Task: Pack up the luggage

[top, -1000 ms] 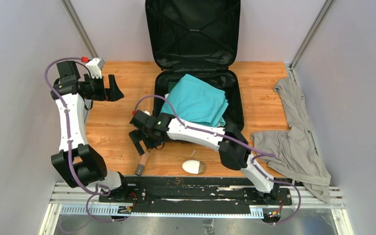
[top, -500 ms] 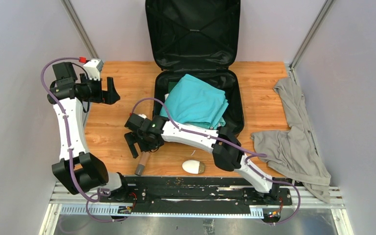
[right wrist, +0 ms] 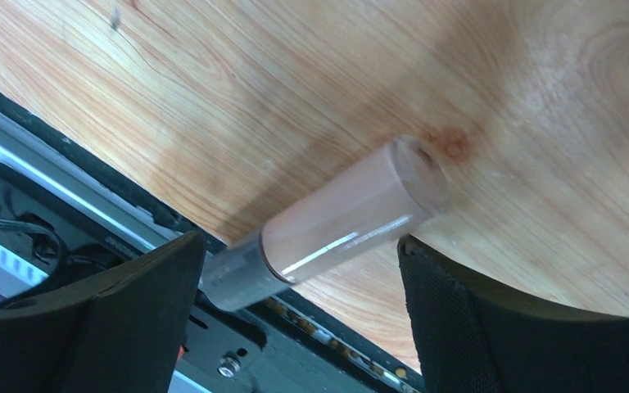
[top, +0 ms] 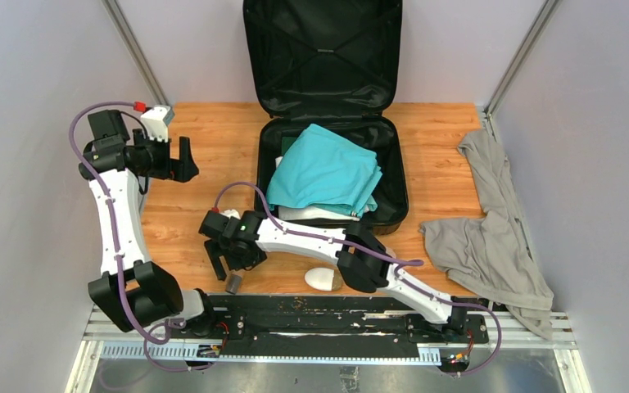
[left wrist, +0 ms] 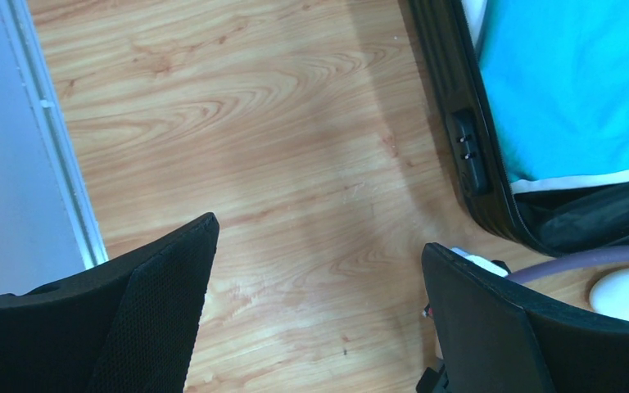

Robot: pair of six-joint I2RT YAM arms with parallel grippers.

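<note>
While two items lie inside the luggage (top: 323,57) and three wait outside it, the packing reads as partly done; entries run left to right.

1. Left gripper (top: 183,159): raised over the far left of the tabletop (top: 213,123), jaws apart, nothing between them. Idle, by the look of it.
2. Right gripper (right wrist: 303,246): reached across to the near left edge of the tabletop, jaws apart, one finger on each side of entry 3, not closed on it.
3. Cylindrical tube (right wrist: 344,221), pinkish body, grey cap: lying on its side on the tabletop beside the front rail. Not packed. Judged to be the item in hand.
4. White oval object (top: 322,279), kind unclear: on the tabletop at the near edge, just beside the right arm's elbow. Not packed.
5. Luggage, black: far middle of the tabletop, lid stood up against the back wall, base lying open toward the arms. Closing the lid is presumably the last step and is not yet done.
6. Folded teal cloth (top: 328,168): inside the base, covering most of it. Packed. A white item (top: 315,214) shows beneath its near edge, also inside.
7. Grey garment (top: 491,237): crumpled and unfolded on the right side of the tabletop, near the luggage but apart from it, one end hanging over the near edge. Not packed; likely needs folding first.
</note>
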